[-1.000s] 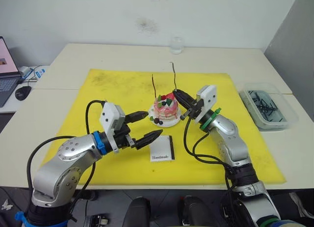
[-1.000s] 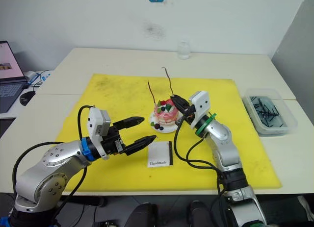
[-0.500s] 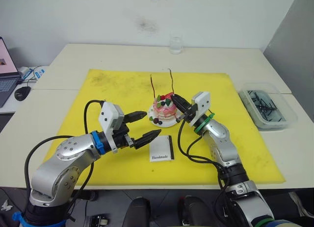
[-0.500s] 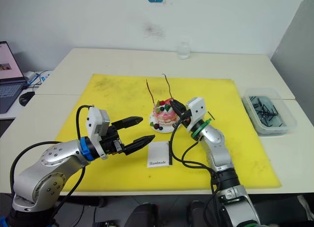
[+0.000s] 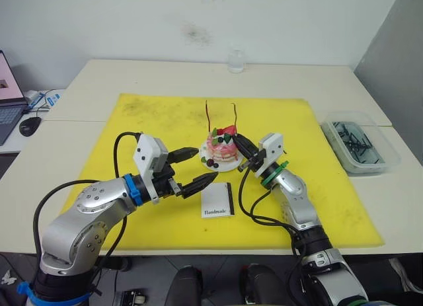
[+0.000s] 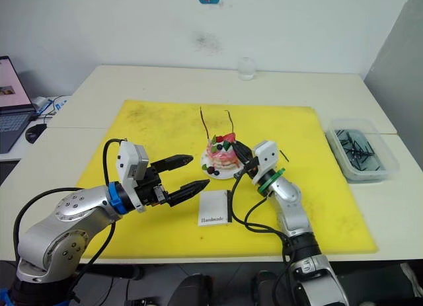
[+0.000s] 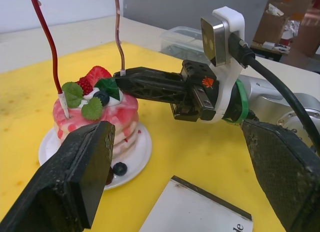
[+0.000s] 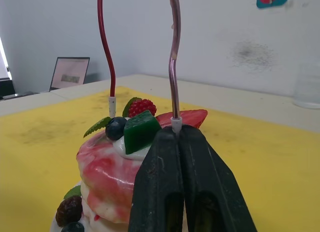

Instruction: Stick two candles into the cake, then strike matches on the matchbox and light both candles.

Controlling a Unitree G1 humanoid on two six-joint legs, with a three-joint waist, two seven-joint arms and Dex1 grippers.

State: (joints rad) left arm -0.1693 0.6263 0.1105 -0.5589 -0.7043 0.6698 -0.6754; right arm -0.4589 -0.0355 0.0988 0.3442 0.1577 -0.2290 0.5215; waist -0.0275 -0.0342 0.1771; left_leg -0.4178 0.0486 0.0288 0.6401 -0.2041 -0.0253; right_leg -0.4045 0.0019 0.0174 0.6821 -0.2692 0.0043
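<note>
Now seating the second candle in the cake

Right gripper [image 7: 122,73], jaws pinching the thin wavy red-brown candle [image 8: 173,56] at its base, is pressing it into the small round pink cake [image 5: 222,147] mid yellow mat; better kept vertical. Left gripper [image 5: 192,170] is hovering with jaws spread. Clear plastic bin [image 5: 360,143] by the table's right edge is holding dark sticks.

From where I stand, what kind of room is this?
Probably an office or lab turned test bench: plain pale tables against a bare wall, a laptop and mouse off to one side, and a yellow mat marking the work area.
</note>
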